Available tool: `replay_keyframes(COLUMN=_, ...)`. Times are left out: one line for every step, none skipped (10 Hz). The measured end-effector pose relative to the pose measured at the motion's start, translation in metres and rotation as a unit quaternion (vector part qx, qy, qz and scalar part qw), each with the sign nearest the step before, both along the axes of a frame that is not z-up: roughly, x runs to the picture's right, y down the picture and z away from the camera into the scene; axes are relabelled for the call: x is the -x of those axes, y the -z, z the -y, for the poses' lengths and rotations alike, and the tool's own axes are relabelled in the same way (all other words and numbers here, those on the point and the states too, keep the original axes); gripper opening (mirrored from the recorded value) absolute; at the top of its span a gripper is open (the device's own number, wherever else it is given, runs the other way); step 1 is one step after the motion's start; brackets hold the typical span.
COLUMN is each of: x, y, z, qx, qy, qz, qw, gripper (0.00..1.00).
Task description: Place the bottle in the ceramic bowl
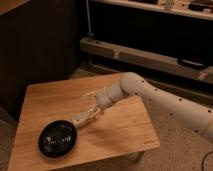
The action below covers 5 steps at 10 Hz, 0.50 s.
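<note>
Your gripper (83, 118) hangs low over the wooden table (50, 100), just beyond the upper right rim of the ceramic bowl (56, 140). It is part open around the bottle (76, 121), which sits at its tip, tilted down toward the bowl and right at the rim, not inside it. The bowl rests near the table's front left corner, close to the front edge. You have bare wood behind the bowl and to its right, under the white arm (150, 95) that reaches in from the right. Any marks on the bottle are too blurred to read.
</note>
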State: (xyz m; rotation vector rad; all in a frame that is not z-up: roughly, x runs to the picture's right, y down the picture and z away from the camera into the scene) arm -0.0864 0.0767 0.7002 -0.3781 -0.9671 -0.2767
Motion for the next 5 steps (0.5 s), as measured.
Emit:
replay_keyframes(x=0.001, y=-0.003, z=-0.001, qx=-0.014, qy=0.027, qz=-0.018, qw=0.9994, gripper=0.65)
replay_keyframes(x=0.004, y=-0.005, z=-0.004, qx=-0.02, qy=0.049, qz=-0.053, qw=0.9972, gripper=0.65)
replay_keyframes(x=0.008, y=-0.009, z=-0.011, qx=-0.015, qy=0.057, qz=-0.079, qw=0.9951, gripper=0.65)
replay_keyframes(x=0.006, y=-0.017, z=-0.02, qx=-0.005, qy=0.057, qz=-0.091, qw=0.9942, gripper=0.65)
replay_keyframes(x=0.005, y=-0.021, z=-0.025, qx=0.002, qy=0.056, qz=-0.097, qw=0.9937, gripper=0.65)
